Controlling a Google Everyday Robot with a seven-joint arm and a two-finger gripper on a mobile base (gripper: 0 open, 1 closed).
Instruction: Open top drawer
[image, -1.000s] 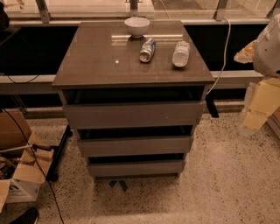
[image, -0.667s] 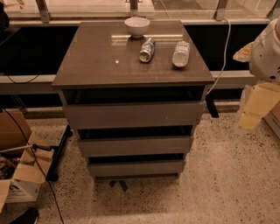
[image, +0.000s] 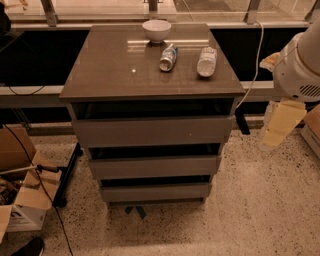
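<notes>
We note the gripper (image: 281, 122) has edged from the 3 o'clock margin toward the cabinet (image: 150, 167), not yet touching it; the gripper is open. The top drawer (image: 152, 131), directly under the worktop (image: 125, 75), sits as before. We judge this is approach only, with the pull not begun.
</notes>
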